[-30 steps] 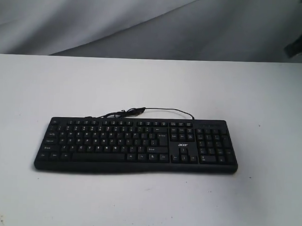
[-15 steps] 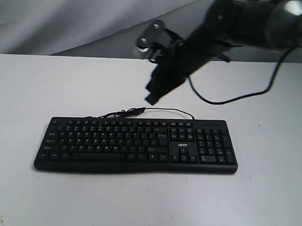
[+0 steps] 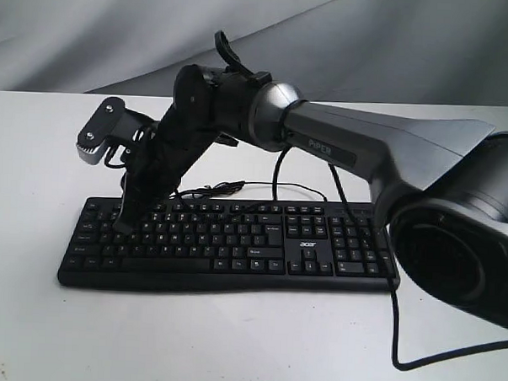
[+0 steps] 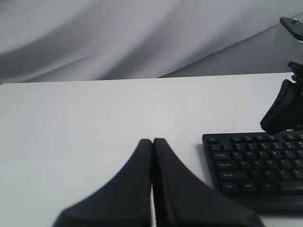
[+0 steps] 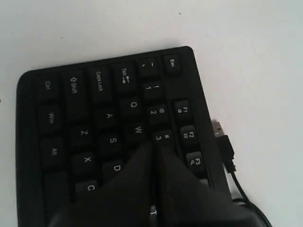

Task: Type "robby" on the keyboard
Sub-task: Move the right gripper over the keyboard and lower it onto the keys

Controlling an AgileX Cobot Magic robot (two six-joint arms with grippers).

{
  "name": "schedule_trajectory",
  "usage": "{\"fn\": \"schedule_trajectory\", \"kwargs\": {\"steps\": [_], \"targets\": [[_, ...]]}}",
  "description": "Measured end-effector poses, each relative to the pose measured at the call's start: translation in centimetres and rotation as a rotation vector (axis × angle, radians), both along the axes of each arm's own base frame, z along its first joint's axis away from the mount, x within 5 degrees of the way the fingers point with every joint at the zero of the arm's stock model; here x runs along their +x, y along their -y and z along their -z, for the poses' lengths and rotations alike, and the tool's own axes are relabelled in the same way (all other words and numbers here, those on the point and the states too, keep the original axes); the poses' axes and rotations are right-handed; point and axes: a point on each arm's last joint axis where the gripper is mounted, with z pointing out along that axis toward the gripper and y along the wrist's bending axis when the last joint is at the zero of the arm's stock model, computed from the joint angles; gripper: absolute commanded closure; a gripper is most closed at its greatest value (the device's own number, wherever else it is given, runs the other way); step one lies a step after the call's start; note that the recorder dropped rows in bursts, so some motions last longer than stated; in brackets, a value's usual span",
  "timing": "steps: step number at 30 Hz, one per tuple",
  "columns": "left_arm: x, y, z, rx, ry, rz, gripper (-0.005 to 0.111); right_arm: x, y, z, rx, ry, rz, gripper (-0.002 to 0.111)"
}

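Observation:
The black keyboard (image 3: pixel 260 241) lies flat on the white table, acer logo toward its number pad. My right arm reaches across it from the right. My right gripper (image 3: pixel 122 223) is shut, tips pointing down at the keyboard's left part. In the right wrist view the shut right gripper (image 5: pixel 154 144) sits low over the keyboard (image 5: pixel 94 109), tips by the W and 3 keys; whether they touch a key I cannot tell. My left gripper (image 4: pixel 152 141) is shut and empty over bare table, beside the keyboard's (image 4: pixel 251 163) left end.
The keyboard's thin black cable (image 3: pixel 224 189) lies coiled behind it, and its USB plug (image 5: pixel 218 128) rests loose on the table by the function-key row. The right arm's own cable hangs down over the number pad side. White table (image 3: pixel 230 341) surrounds the keyboard.
The right arm, barely in view a second ago, came in from the upper right, swung left across the keyboard and dropped its shut gripper down to the left letter keys.

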Motion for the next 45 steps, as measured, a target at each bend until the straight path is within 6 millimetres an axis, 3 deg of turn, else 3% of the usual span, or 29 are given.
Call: {"fn": "schedule_trajectory", "kwargs": {"steps": [10,25,43,45], "targets": [[0.0,0.0,0.0,0.000,0.000,0.000,0.106,0.0,0.5,1.8,-0.084,-0.047,0.017,0.108],[0.0,0.0,0.0,0.000,0.000,0.000,0.106,0.1,0.3,2.9,-0.075,-0.059,0.028,0.108],[0.0,0.0,0.0,0.000,0.000,0.000,0.106,0.3,0.2,3.6,-0.075,-0.059,0.033,0.108],[0.0,0.0,0.0,0.000,0.000,0.000,0.106,0.3,0.2,2.9,-0.068,-0.050,0.033,0.108]]}}
